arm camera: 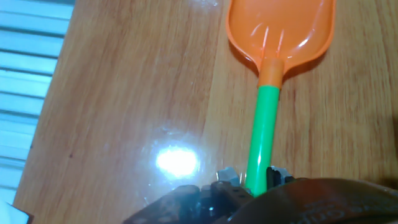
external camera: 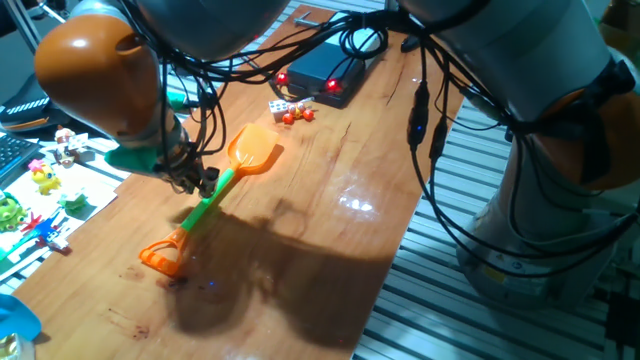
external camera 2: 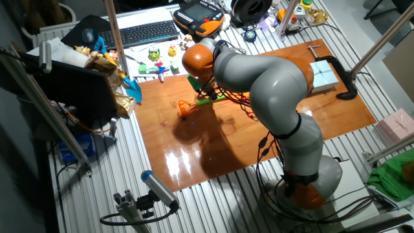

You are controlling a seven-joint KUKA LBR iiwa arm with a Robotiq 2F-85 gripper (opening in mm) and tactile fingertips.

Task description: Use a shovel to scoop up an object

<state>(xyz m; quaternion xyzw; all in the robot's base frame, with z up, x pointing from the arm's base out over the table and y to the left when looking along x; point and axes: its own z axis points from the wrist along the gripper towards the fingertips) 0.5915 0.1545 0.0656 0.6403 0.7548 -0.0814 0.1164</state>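
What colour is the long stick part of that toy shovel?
Bright green, between the orange scoop blade and orange loop end. The plastic shovel's shaft shows best in the hand view.

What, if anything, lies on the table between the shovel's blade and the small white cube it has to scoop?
Nothing visible does. Bare wood separates the shovel blade from the white cube. The tiny red pieces sit beside the cube, close to the path. The gripper is at the green shaft.

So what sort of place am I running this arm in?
Likely a robotics lab bench: wooden table on aluminium framing, a keyboard and teach pendant behind it, and small toys alongside.
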